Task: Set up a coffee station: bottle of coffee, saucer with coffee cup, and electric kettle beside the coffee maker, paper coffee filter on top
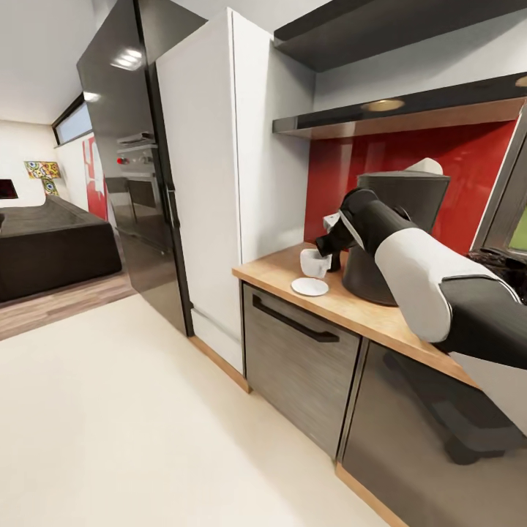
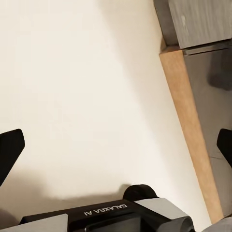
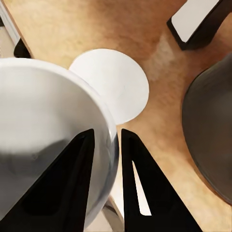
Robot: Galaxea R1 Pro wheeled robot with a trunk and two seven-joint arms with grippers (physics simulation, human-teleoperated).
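My right gripper (image 1: 327, 246) is shut on the rim of the white coffee cup (image 1: 314, 263), holding it just above the wooden countertop (image 1: 359, 311). In the right wrist view one finger is inside the cup (image 3: 43, 130) and the other outside, with the gripper (image 3: 107, 134) clamped on the wall. The white saucer (image 1: 309, 287) lies flat on the counter just in front of the cup and is also seen past the rim (image 3: 121, 87). Right behind stands the dark grey coffee maker (image 1: 399, 227) with a white paper filter (image 1: 426, 166) on top. My left gripper (image 2: 116, 147) hangs open over the floor.
A tall white cabinet (image 1: 219, 183) and a black fridge (image 1: 124, 146) stand left of the counter. Dark shelves (image 1: 395, 113) hang over the red backsplash. A dark item with a pale face (image 3: 195, 21) sits beside the coffee maker (image 3: 210, 130). The pale floor (image 1: 132, 424) is open.
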